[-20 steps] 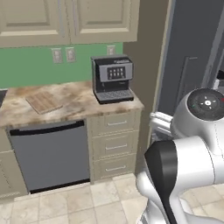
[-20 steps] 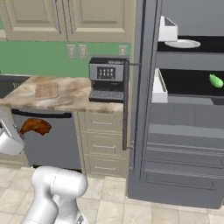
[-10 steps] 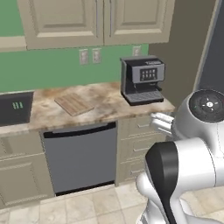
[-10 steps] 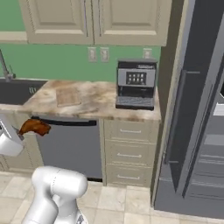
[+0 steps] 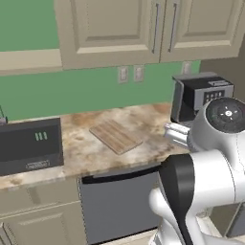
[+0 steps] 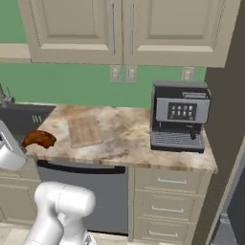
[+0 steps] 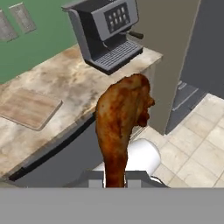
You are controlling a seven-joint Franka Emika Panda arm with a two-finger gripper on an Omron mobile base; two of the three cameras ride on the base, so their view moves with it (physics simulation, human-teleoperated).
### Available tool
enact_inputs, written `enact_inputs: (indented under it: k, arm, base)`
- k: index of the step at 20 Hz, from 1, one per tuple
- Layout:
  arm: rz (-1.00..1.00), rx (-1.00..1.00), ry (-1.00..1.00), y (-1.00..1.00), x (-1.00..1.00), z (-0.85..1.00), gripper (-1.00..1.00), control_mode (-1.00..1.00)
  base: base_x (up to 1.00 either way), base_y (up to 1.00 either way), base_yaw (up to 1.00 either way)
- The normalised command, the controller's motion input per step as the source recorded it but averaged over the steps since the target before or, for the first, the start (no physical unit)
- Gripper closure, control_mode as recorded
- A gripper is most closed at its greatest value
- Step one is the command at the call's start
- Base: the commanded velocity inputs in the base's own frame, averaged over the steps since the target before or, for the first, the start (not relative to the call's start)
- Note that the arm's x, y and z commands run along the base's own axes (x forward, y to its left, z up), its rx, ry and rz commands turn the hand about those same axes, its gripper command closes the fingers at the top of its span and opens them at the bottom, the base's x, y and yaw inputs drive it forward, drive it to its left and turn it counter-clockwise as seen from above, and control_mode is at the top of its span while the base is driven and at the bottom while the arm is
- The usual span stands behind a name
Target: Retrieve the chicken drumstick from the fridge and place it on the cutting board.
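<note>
Chicken drumstick point(image 7: 121, 122): reddish-brown and lumpy; held by its narrow end at the gripper point(image 7: 115, 178), thick end pointing away from the hand; in the right base view it showed at the far left point(image 6: 38, 139), in the air in front of the counter edge, near the cutting board but apart from it
Gripper: fingers closed narrowly on the drumstick's thin end in the hand view; the tips themselves were mostly hidden behind the meat
Cutting board point(image 5: 115, 135): light-brown, slatted, lying flat on the marbled countertop point(image 5: 86, 148); nothing lay on it; in the right base view point(image 6: 83, 130) it sat left of the coffee machine, well apart from it; in the hand view point(image 7: 27, 107) it lay to the left of the drumstick
Coffee machine point(image 6: 179, 116): black and grey, standing at the right end of the counter against the green wall point(image 6: 76, 86); also seen in the hand view point(image 7: 105, 30)
Sink point(image 5: 29, 145): dark, set into the counter left of the board
Dishwasher point(image 6: 91, 194): dark grey front below the counter, under the board
Upper cabinets point(image 6: 124, 28): beige doors above the counter
Outlets point(image 6: 122, 73): pale plates on the wall above the counter
Fridge point(image 6: 234, 143): dark grey side panel at the right edge; its inside could not be seen
</note>
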Motion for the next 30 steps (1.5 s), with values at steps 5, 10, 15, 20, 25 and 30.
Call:
enact_inputs:
  k: [5,10,15,20,25,30]
  arm:
    - [0.0,0.0,0.0,0.0,0.0,0.0,1.0,1.0]
    - [0.0,0.0,0.0,0.0,0.0,0.0,1.0,1.0]
    - [0.08,0.01,0.01,0.0,0.51,-0.11,1.0,-1.0]
    - [0.15,0.04,0.08,-0.01,0.73,-0.33,1.0,-1.0]
    - [0.06,0.01,0.3,-0.02,0.77,-0.8,1.0,-1.0]
    - [0.01,0.02,0.32,0.0,0.83,-0.99,1.0,-1.0]
  base:
    - [0.91,0.5,0.02]
    - [0.58,0.0,0.06]
    - [0.0,0.0,0.0]
    - [0.0,0.0,0.0]
    - [0.0,0.0,0.0]
    - [0.0,0.0,0.0]
